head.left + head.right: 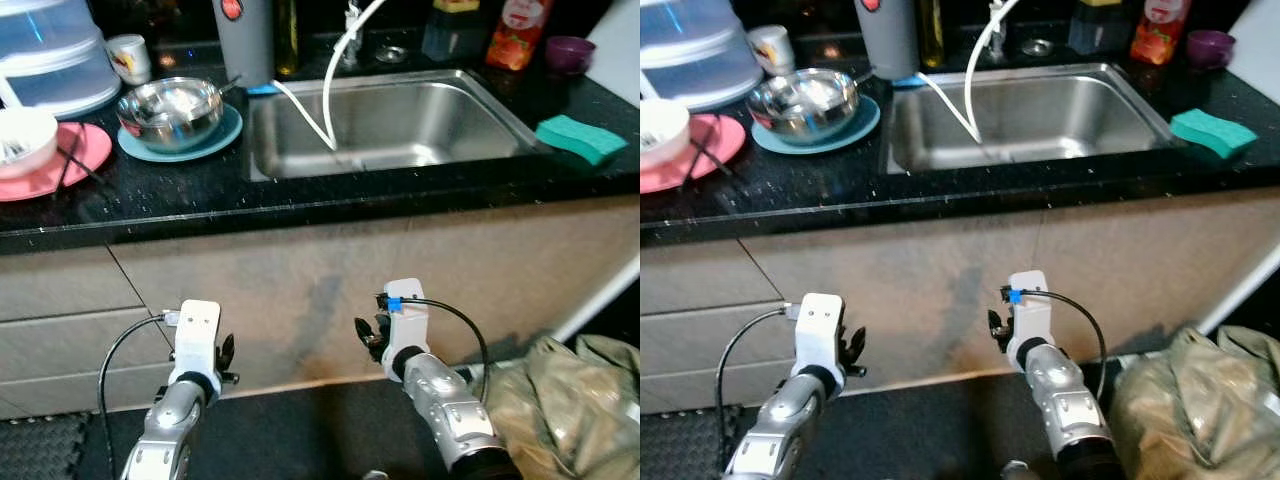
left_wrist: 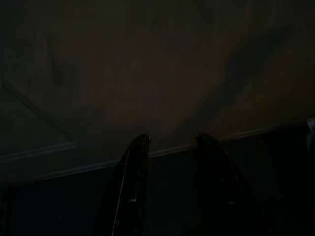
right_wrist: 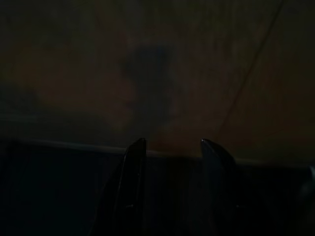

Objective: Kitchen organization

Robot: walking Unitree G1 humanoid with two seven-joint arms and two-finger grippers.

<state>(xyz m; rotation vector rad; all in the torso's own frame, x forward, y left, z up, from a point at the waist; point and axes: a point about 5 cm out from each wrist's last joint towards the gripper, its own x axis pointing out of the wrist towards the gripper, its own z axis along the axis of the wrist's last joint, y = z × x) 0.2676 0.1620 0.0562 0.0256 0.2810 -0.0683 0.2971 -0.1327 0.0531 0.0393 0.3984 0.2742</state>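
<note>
A: Left eye view: a black speckled table [image 1: 300, 205] is shown above pale cabinet fronts [image 1: 300, 290], with a stainless sink [image 1: 385, 125] let into it. A white hose [image 1: 325, 105] is seen curving from the tap into the basin.

B: What is carried by the table?

A: Left of the sink, a steel bowl [image 1: 170, 108] is set on a blue plate [image 1: 215, 140]; further left, a white bowl [image 1: 25, 140] rests on a pink plate [image 1: 85, 155], with a clear lidded container [image 1: 55, 55] and a small mug [image 1: 130, 57] behind. A green sponge [image 1: 580, 138] lies right of the sink; a red-labelled bottle [image 1: 518, 32] and a purple cup [image 1: 568, 52] stand behind it. No writing can be read.

B: And the arms?

A: Both are held low before the cabinet. The left pincer [image 2: 170, 187] and right pincer [image 3: 172, 189] are each seen, in dark wrist views, with fingers parted and nothing between them. An olive cloth [image 1: 565, 400] lies on the floor at right.
</note>
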